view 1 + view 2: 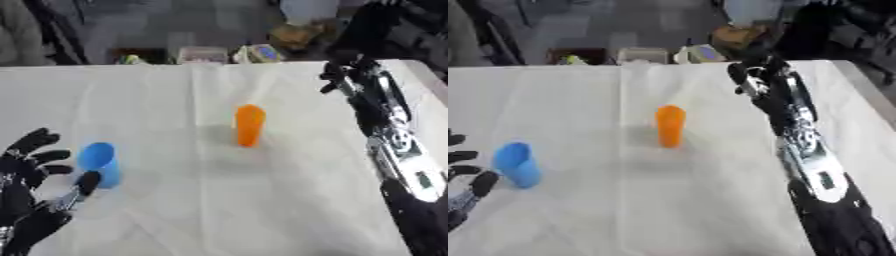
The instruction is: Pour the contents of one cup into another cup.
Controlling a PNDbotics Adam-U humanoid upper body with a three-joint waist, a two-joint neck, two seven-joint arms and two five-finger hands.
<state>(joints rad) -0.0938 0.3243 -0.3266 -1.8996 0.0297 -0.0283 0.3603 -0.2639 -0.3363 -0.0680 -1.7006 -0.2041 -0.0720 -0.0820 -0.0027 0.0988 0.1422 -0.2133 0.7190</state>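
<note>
Bench (219, 210) with a white cloth fills most of both views, clutter along the far edge behind it

Right arm (811, 165) comes in from the lower right and stretches far up the bench's right side; right hand (343, 75) sits near the far right corner, well apart from both cups. Fingers look curled in on nothing, though it's blurred. Judgement: parked out of the way, or not yet brought in for its cup

Left hand (31, 175) at the lower left, fingers spread wide and relaxed, holding nothing; one fingertip sits just beside the blue cup, contact unclear. Judgement: spread like that to close round the cup next, so the step in hand looks like the first grasp, pour not yet started

Orange cup (249, 125) stands mid-bench, upright or slightly tilted, apart from both hands; likely the receiver, since it's placed centrally within reach of either arm. Blue cup (99, 164) stands near the left edge, leaning a bit, mouth toward the camera. Contents of either cup not visible

Views: left eye shows the whole left hand and its spread fingers; right eye cuts it to a few fingertips at the edge, but shows more of the right forearm
</note>
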